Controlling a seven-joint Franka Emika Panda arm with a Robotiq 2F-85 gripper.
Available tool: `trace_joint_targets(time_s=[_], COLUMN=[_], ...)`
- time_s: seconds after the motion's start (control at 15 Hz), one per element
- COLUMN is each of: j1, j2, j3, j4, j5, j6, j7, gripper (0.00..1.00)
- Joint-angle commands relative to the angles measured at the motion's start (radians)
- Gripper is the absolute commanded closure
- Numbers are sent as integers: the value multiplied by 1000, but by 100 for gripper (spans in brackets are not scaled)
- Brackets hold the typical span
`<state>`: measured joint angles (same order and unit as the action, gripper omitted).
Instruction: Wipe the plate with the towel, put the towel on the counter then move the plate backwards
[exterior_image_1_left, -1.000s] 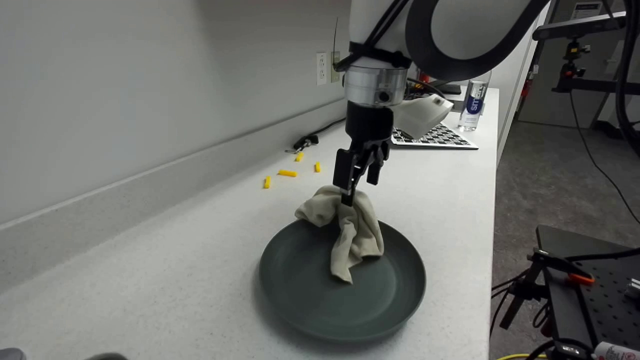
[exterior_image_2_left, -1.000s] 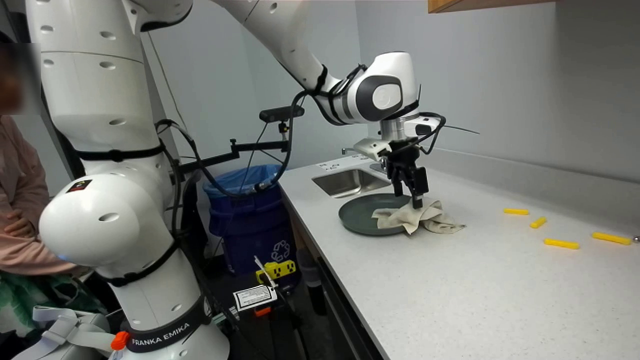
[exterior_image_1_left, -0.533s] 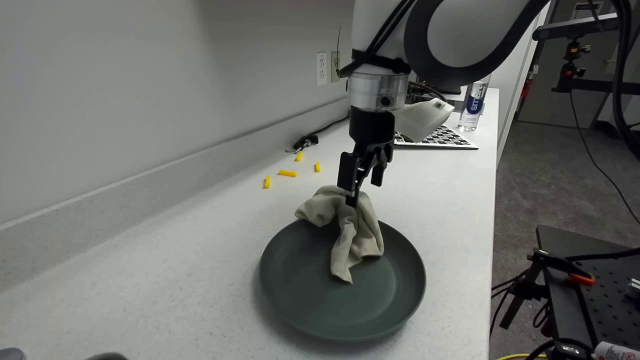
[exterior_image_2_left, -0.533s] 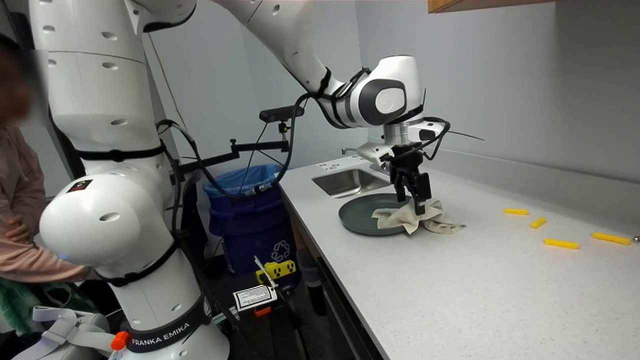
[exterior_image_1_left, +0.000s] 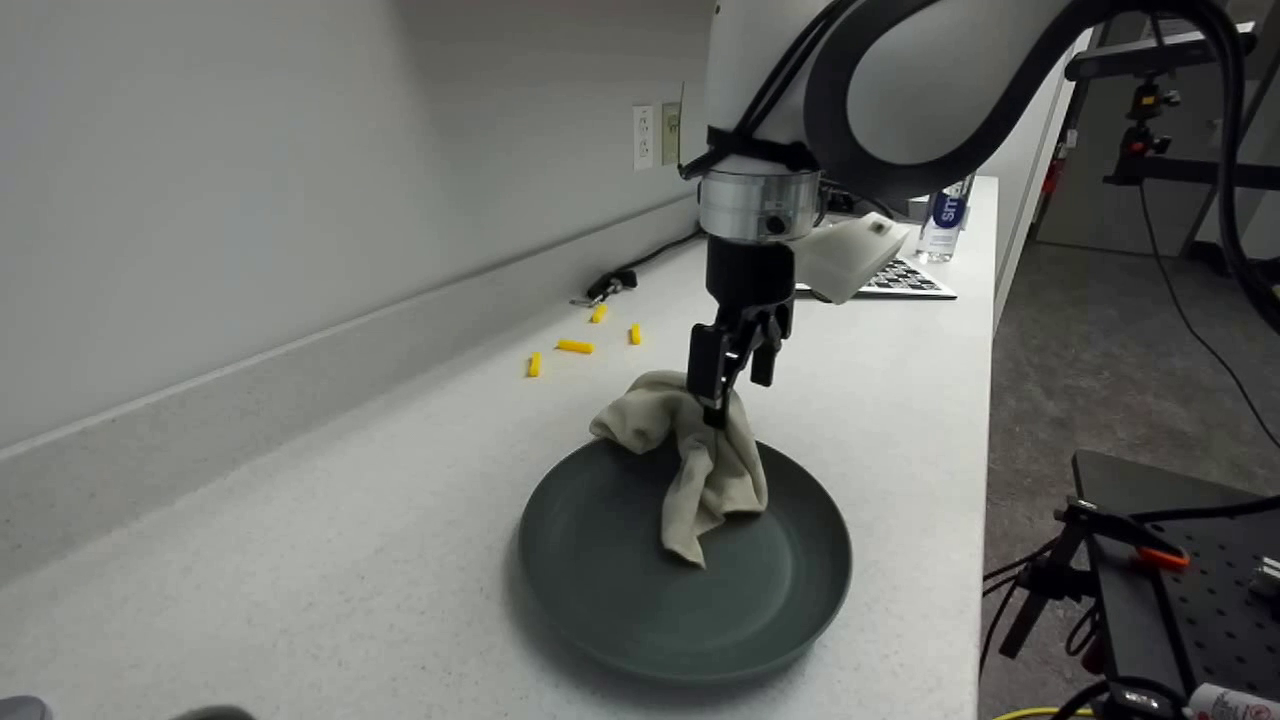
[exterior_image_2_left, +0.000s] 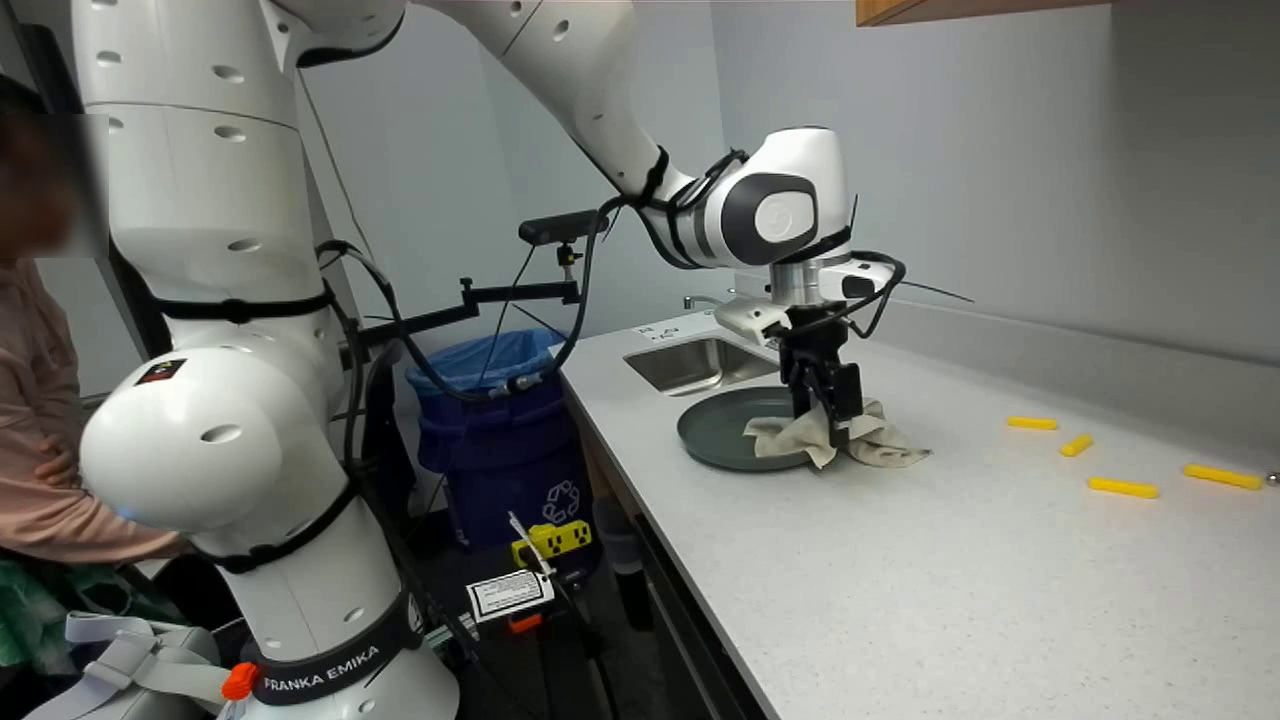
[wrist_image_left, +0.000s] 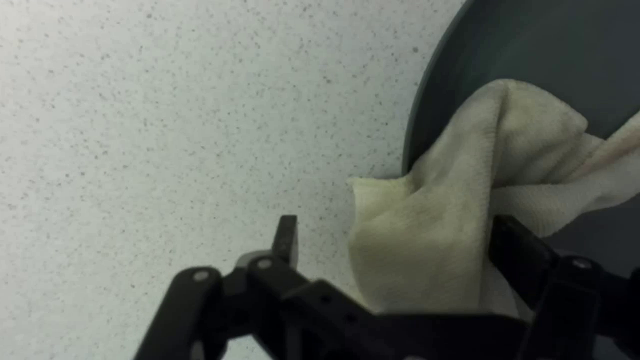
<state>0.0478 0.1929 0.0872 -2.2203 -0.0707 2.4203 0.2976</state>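
A dark grey-green plate (exterior_image_1_left: 620, 585) rests on the white counter (exterior_image_1_left: 350, 570). The crumpled beige towel (exterior_image_1_left: 735, 475) lies partly inside the plate and spills over its rim onto the counter, as both exterior views show. My gripper (exterior_image_2_left: 822, 424) points down, low at the towel. In the wrist view the gripper (wrist_image_left: 392, 222) stands wide open. A fold of the towel (wrist_image_left: 420, 245) lies between the fingers; the right finger (wrist_image_left: 515, 255) is against or just over the cloth, while the left is above bare counter. The plate (wrist_image_left: 545, 45) shows at the upper right there.
Several yellow sticks (exterior_image_2_left: 1122, 488) lie on the counter near the backsplash. Keys with a black fob (exterior_image_1_left: 612, 284), a checkered board (exterior_image_1_left: 900, 280) and a bottle (exterior_image_1_left: 945, 220) are farther along. A sink (exterior_image_2_left: 700, 365) is beyond the plate. A person (exterior_image_2_left: 45, 400) sits behind the arm.
My gripper has come down toward the towel in both exterior views, staying open. Towel and plate have not moved.
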Motion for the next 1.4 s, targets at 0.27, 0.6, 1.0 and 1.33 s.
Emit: trace_joint_targets(time_s=[0.27, 0.6, 1.0, 1.33], j1=[26, 42, 62, 74], j2=[22, -7, -162, -328], j3=[-9, -11, -7, 39], j4=[19, 16, -6, -1], j5=[26, 7, -70, -113], j6=[16, 7, -38, -109], j7=[-41, -21, 0, -11], gripper=[54, 92, 99, 99])
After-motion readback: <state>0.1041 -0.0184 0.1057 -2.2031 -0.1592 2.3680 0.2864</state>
